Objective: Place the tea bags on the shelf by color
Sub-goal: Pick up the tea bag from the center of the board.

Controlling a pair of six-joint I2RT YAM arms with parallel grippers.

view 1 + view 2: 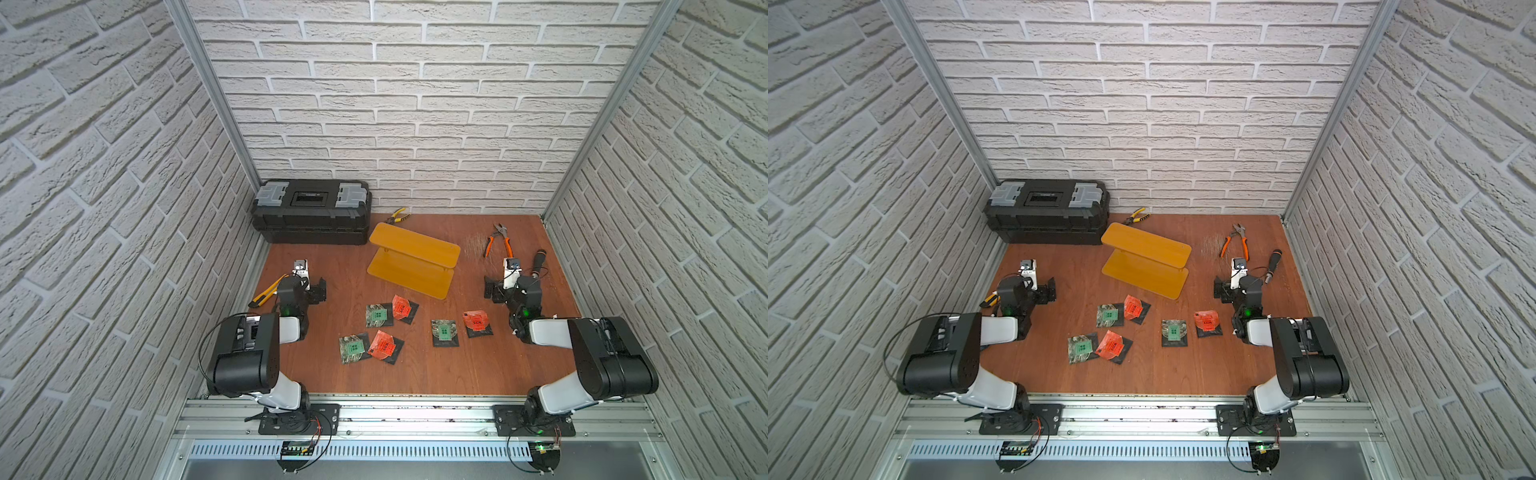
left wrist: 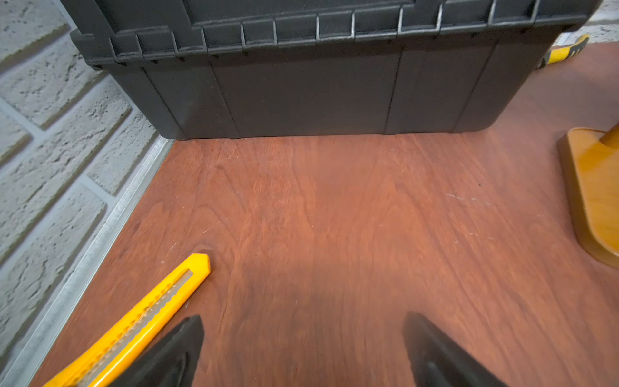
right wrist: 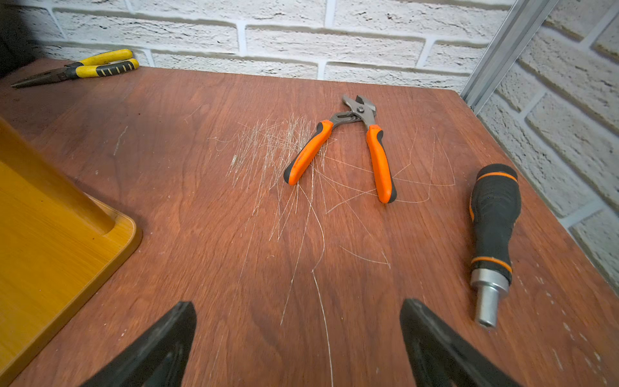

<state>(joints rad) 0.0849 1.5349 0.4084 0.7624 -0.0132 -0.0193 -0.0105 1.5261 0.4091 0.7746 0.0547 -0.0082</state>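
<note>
Nearest the arm bases, six tea bags [image 1: 383, 345] lay flat on the reddish, wood-grained bench [image 1: 415, 376]. They were small square sachets on black backing, grouped in three loose pairs, each pair a green mottled front beside a glossy red-orange one. None was on the shelf.

Farther in, the left end effector [image 2: 303, 321] hung with its dark, wedge-shaped fingers spread wide over bare wood, holding nothing. A slim yellow utility knife [image 2: 150, 311] with a notched metal strip lay just beside it. The right end effector [image 3: 298, 308] was likewise spread and empty, above a patch of fine pale scratches. A screwdriver [image 3: 494, 217] with a ribbed black grip, orange bands and a steel collar lay off to one side.

Between the arms and beyond them stood the shelf [image 1: 415, 249], two smooth yellow-orange boards with rounded corners, both bare. Orange-handled pliers [image 3: 348, 147] lay splayed past the scratches. At the back, against the white textured brick wall [image 1: 415, 124], sat a ribbed black toolbox [image 1: 311, 210] with grey latches, and yellow-handled pliers [image 3: 93, 65].
</note>
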